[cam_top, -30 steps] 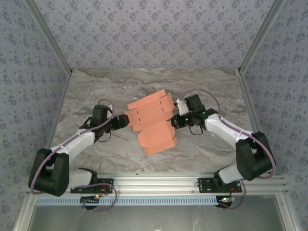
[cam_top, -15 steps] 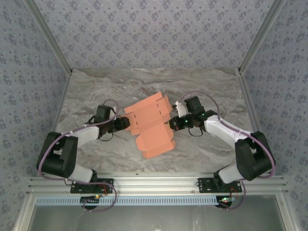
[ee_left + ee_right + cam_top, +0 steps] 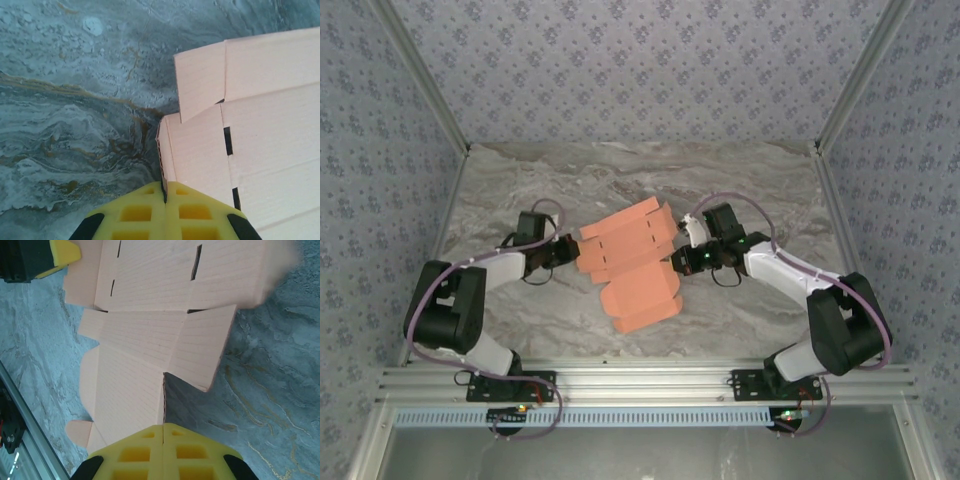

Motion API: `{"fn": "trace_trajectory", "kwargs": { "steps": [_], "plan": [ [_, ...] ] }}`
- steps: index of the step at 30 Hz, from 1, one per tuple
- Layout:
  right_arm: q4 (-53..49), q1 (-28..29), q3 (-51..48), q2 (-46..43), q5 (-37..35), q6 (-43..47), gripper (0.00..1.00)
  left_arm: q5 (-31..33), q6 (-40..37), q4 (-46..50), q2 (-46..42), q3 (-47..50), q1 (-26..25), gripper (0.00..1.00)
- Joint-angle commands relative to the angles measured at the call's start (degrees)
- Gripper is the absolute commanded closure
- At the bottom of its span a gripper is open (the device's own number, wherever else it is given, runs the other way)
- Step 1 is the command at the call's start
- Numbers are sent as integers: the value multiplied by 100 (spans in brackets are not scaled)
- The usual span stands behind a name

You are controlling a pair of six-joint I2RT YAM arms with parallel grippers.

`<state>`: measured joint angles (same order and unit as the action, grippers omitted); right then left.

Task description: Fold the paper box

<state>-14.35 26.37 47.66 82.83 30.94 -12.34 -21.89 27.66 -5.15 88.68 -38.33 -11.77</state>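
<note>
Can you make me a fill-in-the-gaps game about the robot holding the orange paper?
1. The left fingers are coloured ____.
2. The number of arms holding the box is ____.
3. In the top view, the right fingers grip the box's ____ side.

Missing words: yellow, two, right.

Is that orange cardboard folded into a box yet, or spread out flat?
Mostly spread out: the paper box is an open sheet, its flaps and slots showing, with some panels bent.
</note>
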Motion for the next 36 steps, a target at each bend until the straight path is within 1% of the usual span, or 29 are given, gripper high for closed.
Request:
{"fn": "trace_trajectory", "kwargs": {
  "steps": [1,3,4,5,6,7,9,11,14,16,19,21,24,26,27,30,31,32,33,34,36],
  "plan": [
    [89,-116,-63,-85,33,64,100,-82,-286,46,-255,-88,-17,100],
    [108,-184,-66,-100,53,5,100,-74,-326,-9,-392,-70,-90,100],
    [103,-209,-64,-115,18,-49,96,-55,-340,-51,-468,-57,-142,100],
    [94,-239,-60,-135,-48,-102,84,-2,-353,-80,-541,-52,-196,100],
    [93,-269,-66,-172,-80,-137,75,140,-368,-63,-632,-41,-280,100],
    [107,-289,-89,-225,-59,-143,67,342,-384,-13,-718,-50,-359,100],
    [127,-316,-161,-363,-153,-174,58,652,-380,132,-838,-105,-461,100],
    [111,-343,-248,-497,-259,-106,55,844,-296,324,-895,-200,-492,100],
    [37,-354,-345,-690,-650,-37,60,1103,-68,417,-996,-233,-493,100],
    [-130,-272,-288,-888,-868,16,60,1021,0,206,-1093,-139,-509,100],
    [-450,125,60,-1097,-1331,49,60,716,115,-266,-1162,59,-519,100],
    [-506,415,327,-1098,-1518,-76,59,438,218,-410,-1135,90,-519,100],
    [-17,864,398,-986,-1615,-539,57,105,353,-396,-1095,12,-536,100],
    [530,1180,303,-745,-1658,-741,57,88,466,-317,-1101,-26,-542,100],
    [729,1402,316,-545,-1768,-712,54,98,513,-288,-1121,-21,-546,100],
    [914,1957,711,177,-1899,-520,49,139,642,-184,-1201,16,-546,100],
    [1054,2081,805,408,-1881,-577,46,156,688,-164,-1235,48,-545,100],
    [1187,2165,868,561,-1928,-635,39,174,741,-162,-1259,76,-546,100],
    [1284,2285,934,723,-2091,-691,26,176,795,-162,-1257,112,-546,100],
    [1315,2396,1017,860,-2293,-732,17,156,826,-162,-1251,123,-546,100],
    [1340,2546,1196,1161,-2486,-798,15,76,841,-100,-1203,108,-546,100]
  ]
}}
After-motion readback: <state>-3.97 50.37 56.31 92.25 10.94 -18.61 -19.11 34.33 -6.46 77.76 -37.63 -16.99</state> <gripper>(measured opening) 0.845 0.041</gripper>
